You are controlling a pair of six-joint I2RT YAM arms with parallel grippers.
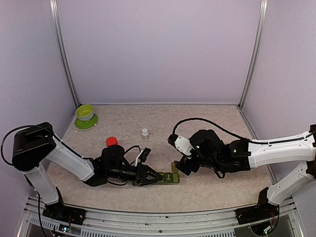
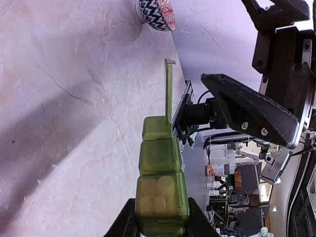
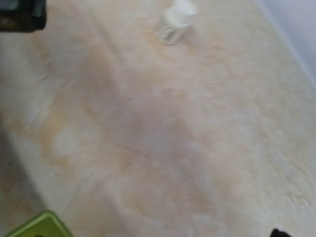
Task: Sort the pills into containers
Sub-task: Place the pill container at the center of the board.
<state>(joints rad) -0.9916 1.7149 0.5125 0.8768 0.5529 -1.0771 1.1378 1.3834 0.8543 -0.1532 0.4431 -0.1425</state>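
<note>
The containers [image 1: 169, 177] are a row of three dark green boxes held above the table. In the left wrist view [image 2: 159, 158] the nearest box holds several pale pills [image 2: 159, 195], and the far box's lid [image 2: 169, 89] stands open. My left gripper [image 1: 152, 177] is shut on the near end of the row, with one finger [image 2: 122, 223] on each side. My right gripper [image 1: 181, 166] hovers just above the far end of the row. Its own view is blurred and shows no fingers, but the gripper is open. A green corner [image 3: 38, 225] shows there at the lower left.
A small white bottle [image 1: 144, 133] stands mid-table and also shows in the right wrist view [image 3: 175, 19]. A red cap [image 1: 111, 141] lies behind my left arm. A lime-green bowl [image 1: 85, 114] sits at the back left. A small blue-and-white patterned object [image 2: 157, 12] rests on the table beyond the containers.
</note>
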